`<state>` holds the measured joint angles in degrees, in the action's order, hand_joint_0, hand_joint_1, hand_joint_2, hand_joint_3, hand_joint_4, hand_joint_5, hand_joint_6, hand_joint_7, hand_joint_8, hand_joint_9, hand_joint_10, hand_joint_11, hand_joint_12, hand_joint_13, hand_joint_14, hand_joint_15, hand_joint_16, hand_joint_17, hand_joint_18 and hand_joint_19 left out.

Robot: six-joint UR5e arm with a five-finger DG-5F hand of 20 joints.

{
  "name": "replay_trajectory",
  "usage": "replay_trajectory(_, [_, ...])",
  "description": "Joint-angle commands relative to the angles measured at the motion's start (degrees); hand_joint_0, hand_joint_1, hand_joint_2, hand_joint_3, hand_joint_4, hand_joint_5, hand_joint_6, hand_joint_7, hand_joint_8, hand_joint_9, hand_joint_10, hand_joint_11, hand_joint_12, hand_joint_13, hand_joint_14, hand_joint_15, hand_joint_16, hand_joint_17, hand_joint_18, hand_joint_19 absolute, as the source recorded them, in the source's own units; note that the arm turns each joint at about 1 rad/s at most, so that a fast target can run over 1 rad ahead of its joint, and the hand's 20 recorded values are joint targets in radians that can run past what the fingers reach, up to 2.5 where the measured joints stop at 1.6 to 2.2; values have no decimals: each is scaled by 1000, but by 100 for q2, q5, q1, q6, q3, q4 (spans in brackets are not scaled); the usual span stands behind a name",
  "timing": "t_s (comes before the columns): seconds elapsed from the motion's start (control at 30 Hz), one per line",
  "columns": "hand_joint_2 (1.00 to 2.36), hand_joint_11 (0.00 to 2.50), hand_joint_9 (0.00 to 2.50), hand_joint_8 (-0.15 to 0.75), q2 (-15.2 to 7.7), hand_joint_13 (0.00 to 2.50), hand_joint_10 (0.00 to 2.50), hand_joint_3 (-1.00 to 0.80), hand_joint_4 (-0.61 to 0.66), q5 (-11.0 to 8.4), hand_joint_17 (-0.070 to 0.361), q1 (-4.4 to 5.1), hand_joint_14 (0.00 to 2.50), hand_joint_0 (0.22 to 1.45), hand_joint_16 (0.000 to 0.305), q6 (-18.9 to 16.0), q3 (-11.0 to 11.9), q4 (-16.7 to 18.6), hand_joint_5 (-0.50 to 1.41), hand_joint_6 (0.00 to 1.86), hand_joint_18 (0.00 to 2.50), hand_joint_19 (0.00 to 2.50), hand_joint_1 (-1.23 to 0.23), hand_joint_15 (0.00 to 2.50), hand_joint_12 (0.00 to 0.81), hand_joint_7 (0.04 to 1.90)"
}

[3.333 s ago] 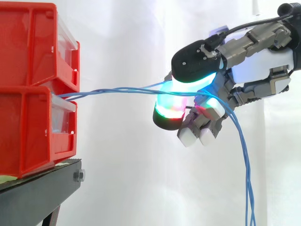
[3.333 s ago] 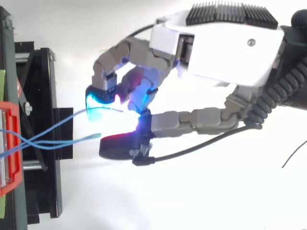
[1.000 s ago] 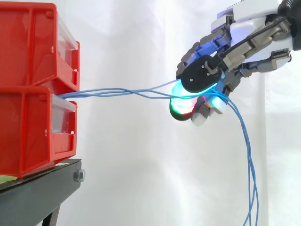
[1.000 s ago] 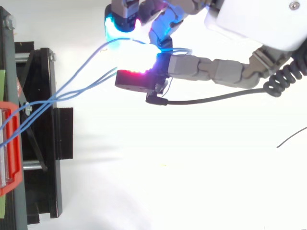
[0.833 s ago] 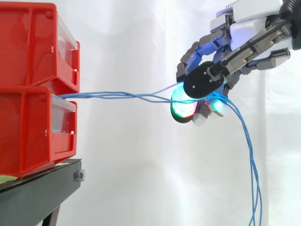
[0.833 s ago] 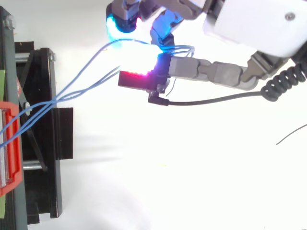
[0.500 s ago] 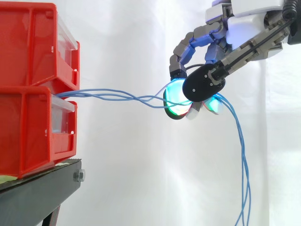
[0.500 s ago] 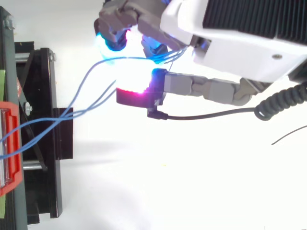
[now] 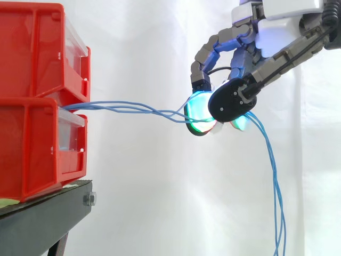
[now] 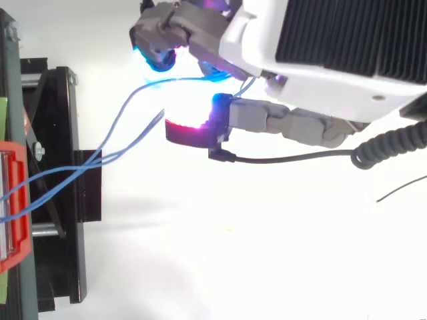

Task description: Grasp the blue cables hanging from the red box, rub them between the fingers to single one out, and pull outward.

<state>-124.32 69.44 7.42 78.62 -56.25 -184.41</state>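
Hand [image 9: 281, 33] was pinching the blue cables [image 9: 133, 109] in mid-air, well apart from the red bins [image 9: 32, 96].
So the curled fingers and thumb were closed on the strands, with the green-cyan fingertips [image 9: 199, 110] pressed right against the dark thumb pad [image 9: 230, 102]. The cables came out at the front where the two stacked bins meet, ran nearly level across to the hand, then dropped in a loose bunch down past the bottom of the side view. From above, one strand arched up toward the cyan pad [image 10: 155, 59] and the others headed for the red-glowing one. The bins sat on a black stand [image 9: 42, 224] in front of a white curtain [image 9: 149, 186].
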Motion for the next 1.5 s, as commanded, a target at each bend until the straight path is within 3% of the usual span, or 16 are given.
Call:
replay_trajectory(0.0, [1006,760,1148,438,4,786,13,-19,132,201,138,-4,13,628,61,716,0,10,-124,914,836,329,-778,346,448,832])
replay_trajectory(0.23, [1005,760,1145,436,4,783,11,-21,136,667,138,-30,11,629,61,1402,0,37,-125,913,831,330,-778,352,448,843])
replay_trajectory(0.6, [1006,754,1139,438,-5,779,14,-27,139,904,138,-39,13,628,61,1815,0,124,-125,911,829,331,-778,345,450,847])
replay_trajectory(0.77, [1006,760,1139,438,-5,778,13,-29,145,1212,138,-56,11,629,61,2404,0,204,-125,910,829,332,-777,348,450,847])
replay_trajectory(1.03, [1006,757,1140,436,-5,778,11,-28,139,1229,138,-100,11,627,61,2676,0,221,-124,910,830,332,-777,345,450,842])
replay_trajectory(1.47, [1006,757,1138,435,4,777,14,-28,144,1449,139,-135,11,627,62,3590,0,230,-124,909,827,332,-776,349,449,846])
